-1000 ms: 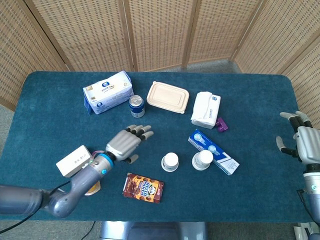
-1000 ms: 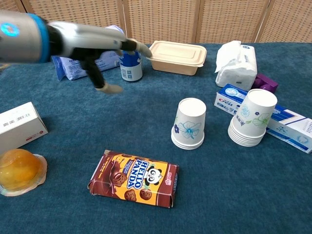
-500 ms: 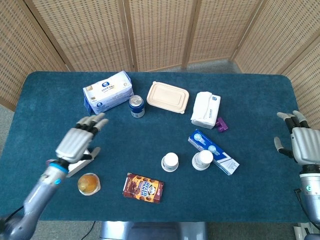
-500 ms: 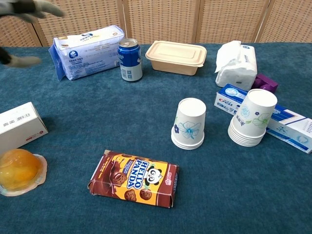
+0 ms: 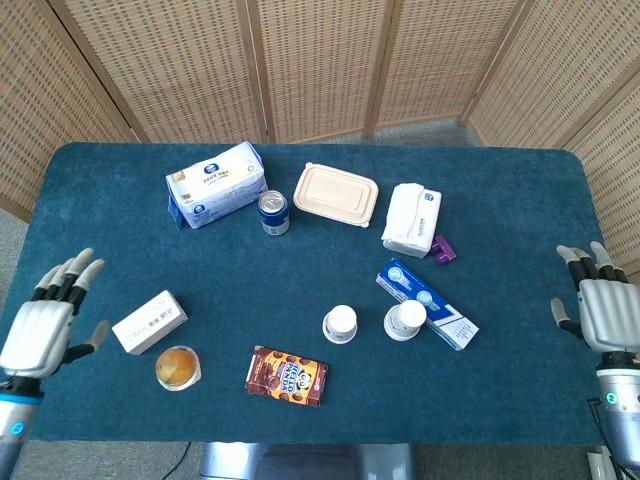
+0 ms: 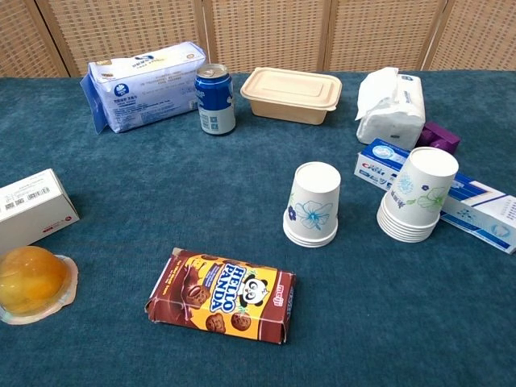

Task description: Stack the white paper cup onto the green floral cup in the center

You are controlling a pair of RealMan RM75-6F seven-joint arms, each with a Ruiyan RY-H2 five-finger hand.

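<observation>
Left robot hand [image 5: 42, 322] at near-left desk [image 5: 500, 200] edge, fingers spread, holding nothing. Right robot hand [image 5: 603, 305] at near-right edge, likewise released. Blue-flowered cup stack [image 6: 314, 205] inverted at centre; green floral cup stack [image 6: 418, 195] just right, touching toothpaste box [image 6: 476, 206]. Risk: similar cups, wrong stack grabbed; nested cups lifting together.

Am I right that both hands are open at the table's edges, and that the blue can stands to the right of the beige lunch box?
Not quite: the blue can stands to the left of the beige lunch box, as the chest view shows. The rest holds: the left hand and the right hand are both open at the table's edges.
</observation>
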